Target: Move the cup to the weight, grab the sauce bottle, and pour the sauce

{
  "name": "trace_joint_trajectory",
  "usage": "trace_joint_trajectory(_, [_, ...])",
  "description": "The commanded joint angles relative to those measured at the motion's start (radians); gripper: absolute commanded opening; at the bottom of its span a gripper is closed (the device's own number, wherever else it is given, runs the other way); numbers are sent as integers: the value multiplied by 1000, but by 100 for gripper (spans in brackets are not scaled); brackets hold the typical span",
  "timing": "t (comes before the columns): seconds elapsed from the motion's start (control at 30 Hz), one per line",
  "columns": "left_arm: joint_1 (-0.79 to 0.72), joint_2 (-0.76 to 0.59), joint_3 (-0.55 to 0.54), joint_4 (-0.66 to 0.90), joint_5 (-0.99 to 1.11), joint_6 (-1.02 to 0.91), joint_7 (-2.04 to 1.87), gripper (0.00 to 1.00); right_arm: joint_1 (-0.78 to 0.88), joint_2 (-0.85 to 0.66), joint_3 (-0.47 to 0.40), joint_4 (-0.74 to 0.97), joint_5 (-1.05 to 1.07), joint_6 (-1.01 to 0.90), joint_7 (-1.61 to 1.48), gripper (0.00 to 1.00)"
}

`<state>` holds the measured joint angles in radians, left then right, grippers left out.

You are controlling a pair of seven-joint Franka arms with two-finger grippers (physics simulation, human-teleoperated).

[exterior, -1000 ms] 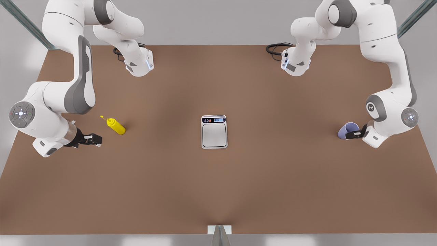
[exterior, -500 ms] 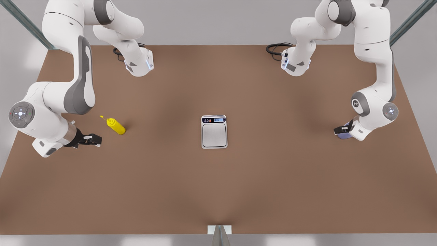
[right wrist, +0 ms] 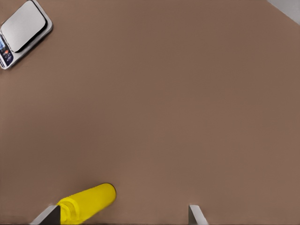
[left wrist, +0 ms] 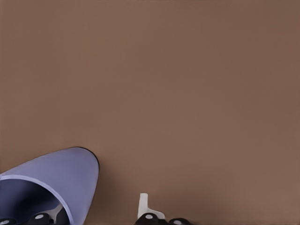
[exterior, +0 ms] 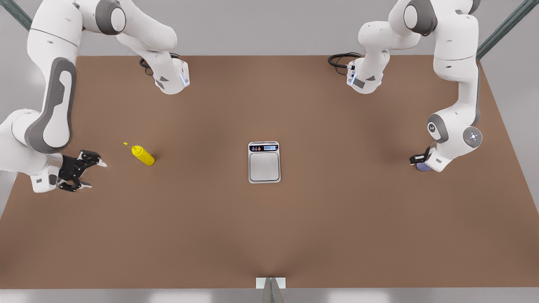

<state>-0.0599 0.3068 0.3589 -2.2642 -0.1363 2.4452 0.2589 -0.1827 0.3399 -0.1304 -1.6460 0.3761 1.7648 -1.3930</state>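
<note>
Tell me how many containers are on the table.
2. The sauce bottle, at the front view's left, near the right gripper; the cup, at its right, partly hidden under the left gripper.

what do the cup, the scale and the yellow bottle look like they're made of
Cup: probably plastic, judging by its even lavender-blue colour, matte wall and thin rim, though glazed ceramic is possible.
Scale: the plate looks like brushed metal with a soft silver-grey sheen; the white rim and black button strip look like plastic.
Bottle: likely soft squeeze plastic, a uniform bright yellow with a thin moulded nozzle and little gloss.
</note>
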Motion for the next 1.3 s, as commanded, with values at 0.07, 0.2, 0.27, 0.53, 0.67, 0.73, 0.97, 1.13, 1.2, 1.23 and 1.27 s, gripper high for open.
trace_joint_trajectory(0.07, [0, 17, 0, 0, 11, 14, 3, 43, -80, -1, 0, -112, 127, -2, -242, 100])
trace_joint_trajectory(0.2, [0, 21, 0, 2, 9, 12, 46, 23, -228, 60, -2, -285, 268, -2, -638, 100])
trace_joint_trajectory(0.27, [0, 21, 2, 2, 9, 12, 51, 21, -250, 114, -2, -307, 319, -10, -751, 100])
trace_joint_trajectory(0.53, [0, 8, 3, 2, 9, 6, 54, 21, -302, 248, -2, -333, 383, -65, -945, 100])
trace_joint_trajectory(0.67, [0, -29, 2, 2, 9, 5, 54, 21, -311, 274, -2, -331, 383, -71, -1003, 100])
trace_joint_trajectory(0.73, [0, -35, 0, 2, 9, 12, 53, 21, -305, 284, -2, -336, 383, -70, -1006, 100])
trace_joint_trajectory(0.97, [-61, -31, -87, 35, -54, 20, 5, 21, -293, 311, 3, -333, 383, -74, -1057, 100])
trace_joint_trajectory(1.13, [-231, -17, -136, 101, -52, -37, -355, 21, -293, 307, 9, -328, 383, -111, -1092, 100])
trace_joint_trajectory(1.2, [-330, -11, -138, 170, -54, -113, -501, 21, -291, 309, 12, -328, 383, -111, -1100, 100])
trace_joint_trajectory(1.23, [-366, -11, -138, 173, -54, -106, -552, 21, -293, 311, 21, -330, 383, -113, -1104, 100])
trace_joint_trajectory(1.27, [-380, -12, -147, 173, -54, -104, -581, 21, -291, 311, 23, -328, 385, -113, -1104, 100])
